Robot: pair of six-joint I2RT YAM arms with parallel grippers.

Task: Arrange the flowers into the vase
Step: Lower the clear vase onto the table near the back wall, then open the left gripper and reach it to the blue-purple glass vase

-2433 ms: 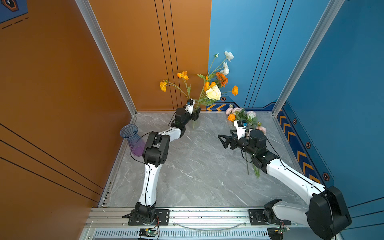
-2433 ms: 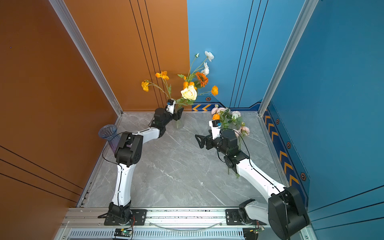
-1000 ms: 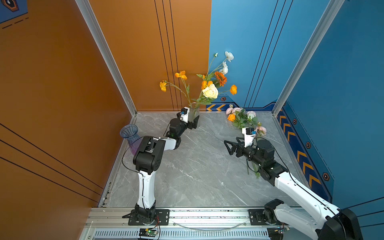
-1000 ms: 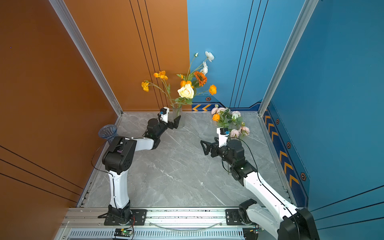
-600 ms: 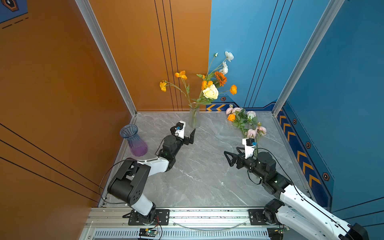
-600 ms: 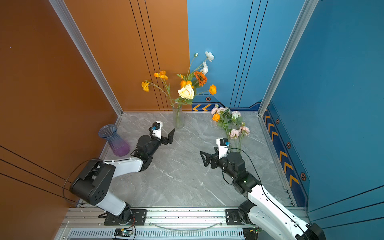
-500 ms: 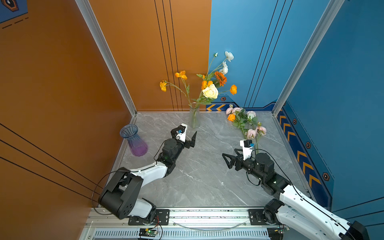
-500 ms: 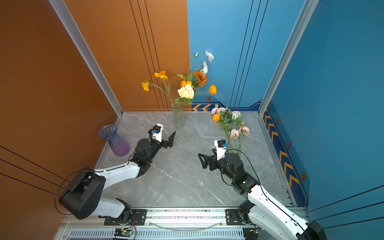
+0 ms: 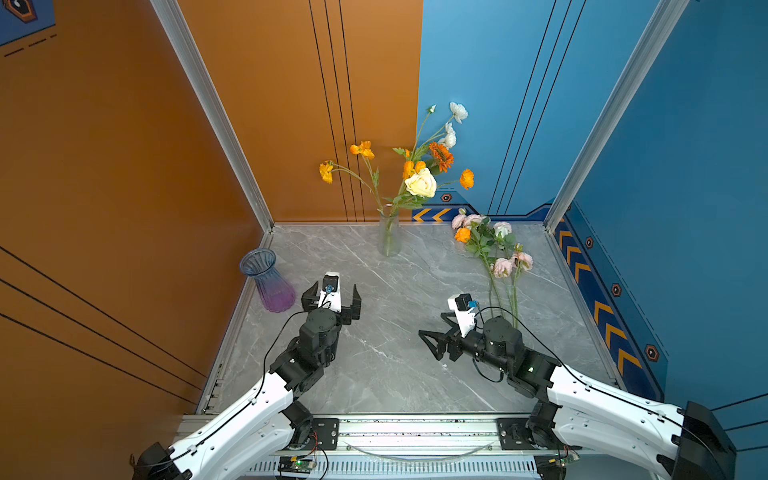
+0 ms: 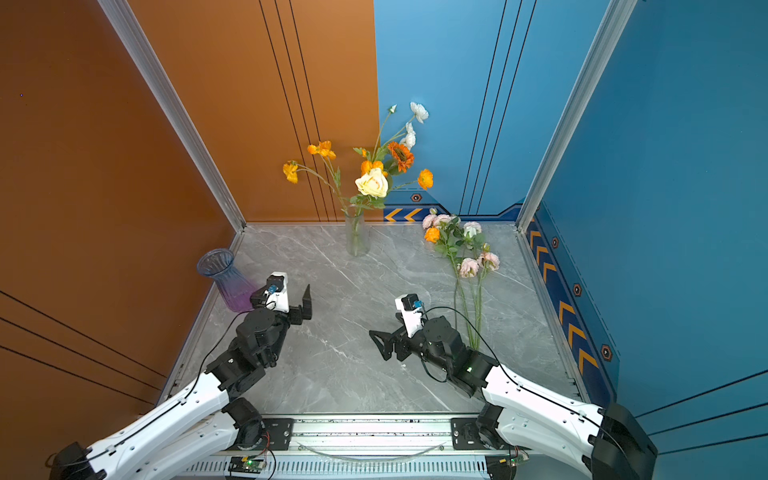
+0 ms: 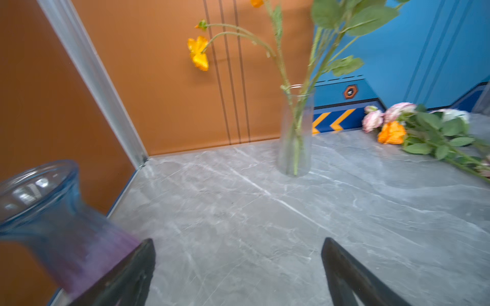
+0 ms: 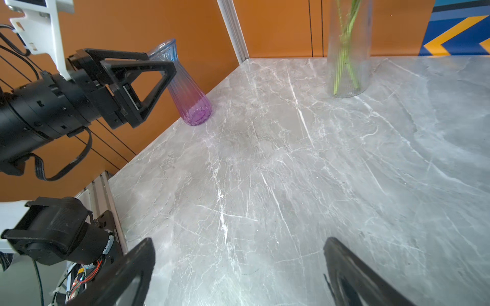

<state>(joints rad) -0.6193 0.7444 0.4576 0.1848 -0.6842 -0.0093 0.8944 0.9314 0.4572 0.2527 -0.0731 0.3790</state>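
Both arms have drawn back from the far end of the grey marbled table (image 9: 395, 365) toward the near rail: the left gripper (image 9: 332, 299), which was up against the clear glass vase (image 9: 389, 235), now hangs beside the empty blue-to-purple ribbed vase (image 9: 270, 278), and the right gripper (image 9: 432, 328) has left the loose flowers. Both sets of jaws stand wide and hold nothing. Orange, white and cream flowers (image 9: 420, 183) already stand in the clear vase, while a bunch of pink, white and orange flowers (image 9: 494, 253) lies flat on the table near the right wall, stems pointing toward the right arm. The step in hand looks like drawing both arms back; fetching another stem could come next. The right gripper is best placed for it. It should take one stem at mid-length, clear of the leaves, swing it upright, then feed the cut end into the narrow mouth slowly. The left gripper could steady the glass, since the tall blooms make it top-heavy.
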